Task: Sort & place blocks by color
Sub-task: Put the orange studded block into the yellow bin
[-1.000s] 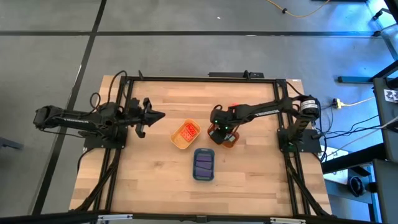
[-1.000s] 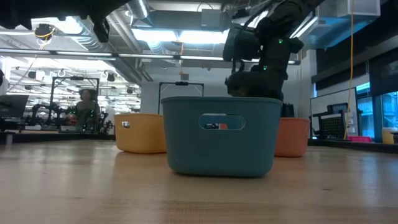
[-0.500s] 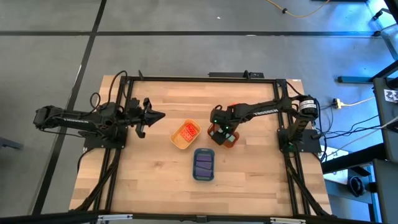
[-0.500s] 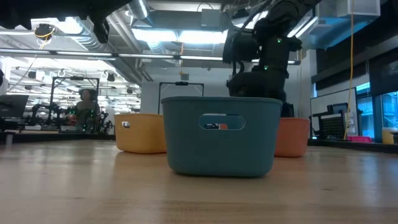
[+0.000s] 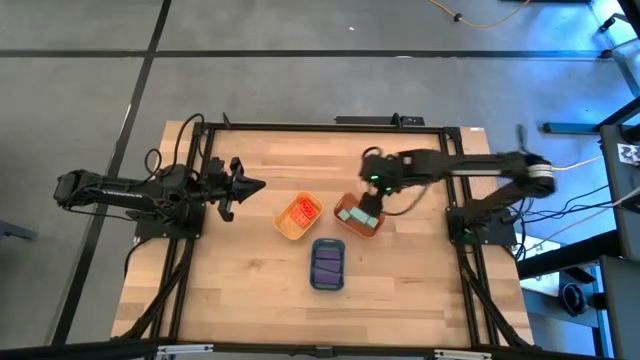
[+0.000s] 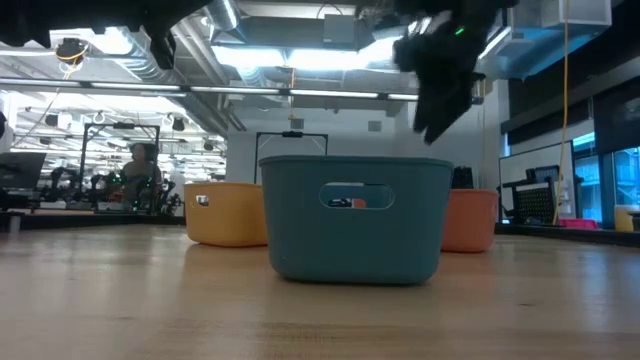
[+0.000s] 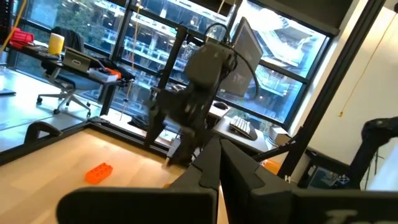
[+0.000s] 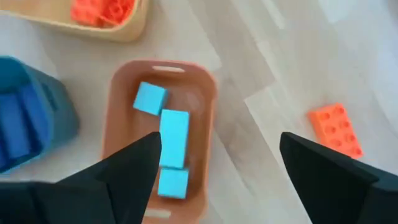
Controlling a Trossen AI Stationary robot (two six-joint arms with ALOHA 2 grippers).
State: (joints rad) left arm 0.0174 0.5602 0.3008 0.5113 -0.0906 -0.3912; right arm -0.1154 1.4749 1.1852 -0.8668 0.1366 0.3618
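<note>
My right gripper (image 8: 217, 149) is open and holds nothing; it hangs above the table just beyond the far rim of the orange tray (image 5: 358, 220). Three light blue blocks (image 8: 172, 138) lie on that tray's floor. A loose red-orange block (image 8: 336, 129) lies flat on the table beside the tray. Red-orange blocks (image 5: 304, 211) fill the yellow tray (image 5: 287, 226), and purple blocks (image 5: 328, 262) lie in the blue tray (image 5: 328, 282). My left gripper (image 5: 262, 185) is shut and waits at the table's left, clear of the trays.
The three trays stand close together at the table's middle: yellow on the left, orange on the right, blue nearer the front edge. In the low view the blue tray (image 6: 355, 215) stands in front of the yellow tray (image 6: 225, 212) and the orange tray (image 6: 470, 220).
My right gripper has risen out of the orange tray and drawn back toward the table's far edge. It covered the tray before; the light blue blocks inside now show from above.
</note>
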